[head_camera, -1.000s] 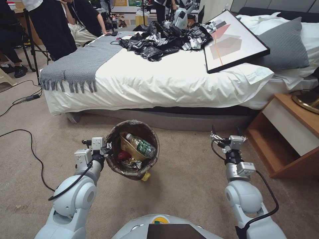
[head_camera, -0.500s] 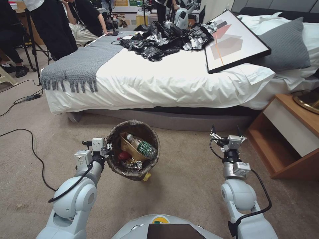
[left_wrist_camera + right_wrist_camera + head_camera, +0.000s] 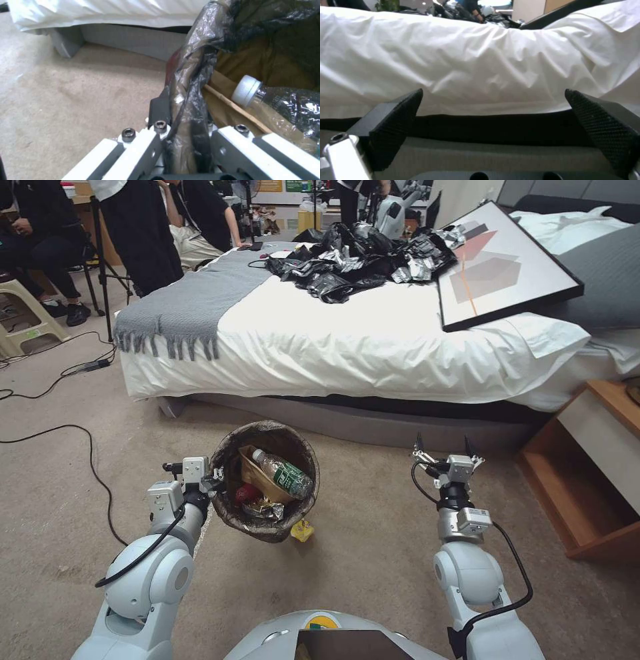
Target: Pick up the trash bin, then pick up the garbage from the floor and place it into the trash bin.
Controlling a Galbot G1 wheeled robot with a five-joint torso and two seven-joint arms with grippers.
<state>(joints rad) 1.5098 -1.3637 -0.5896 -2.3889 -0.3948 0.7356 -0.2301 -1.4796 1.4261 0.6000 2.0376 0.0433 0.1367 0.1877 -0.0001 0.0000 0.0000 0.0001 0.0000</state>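
My left gripper (image 3: 215, 481) is shut on the rim of the trash bin (image 3: 299, 507), a round bucket with a dark liner, held above the carpet. The left wrist view shows the bin's bagged rim (image 3: 190, 100) pinched between the jaws of the left gripper (image 3: 185, 125). Garbage lies inside the bin: a clear bottle with a green label (image 3: 285, 473), a tan paper carton (image 3: 257, 470), a red wrapper (image 3: 248, 492). A yellow snack bag (image 3: 302, 529) lies on the floor under the bin's edge. My right gripper (image 3: 443, 447) hangs open and empty at the right, facing the bed.
A bed (image 3: 373, 347) with a white sheet and grey throw (image 3: 193, 300) stands ahead, with black plastic bags (image 3: 360, 260) and a framed picture (image 3: 500, 267) on it. A wooden nightstand (image 3: 593, 467) stands right. Cables (image 3: 80, 447) trail on the carpet at left.
The whole picture has shifted rightward, so the camera has turned left. The bin stays in my left gripper. The yellow bag shows more from under the bin.
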